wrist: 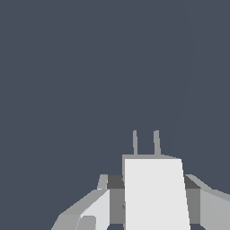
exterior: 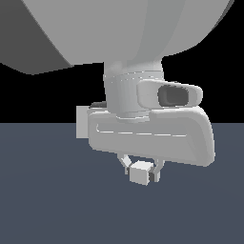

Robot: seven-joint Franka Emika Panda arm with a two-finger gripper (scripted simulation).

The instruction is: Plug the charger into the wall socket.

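I have the charger pinched between my fingers, closed on its two sides, and it hangs clear above the dark floor, touching nothing below. In the wrist view the white cube fills the space between my pads, and two thin grey prongs stick straight out of its far face, side by side, pointing away from my palm. That is the axis that matters: the prongs lead, the body follows.

Now, the wall socket. In the exterior view only a pale grey slab edge peeks out from behind my hand, on the exterior view's left, standing higher in the picture than the cube. Most of it is hidden by my own wrist housing, and I cannot see its face or the small dot on it from here. The wrist view shows only bare floor ahead of the prongs, no socket at all.

So my read is this: the socket is not yet in line with the prongs. The coming move turns on bringing the prong axis round to face that slab squarely, then pushing along it. How far apart they are I cannot judge.
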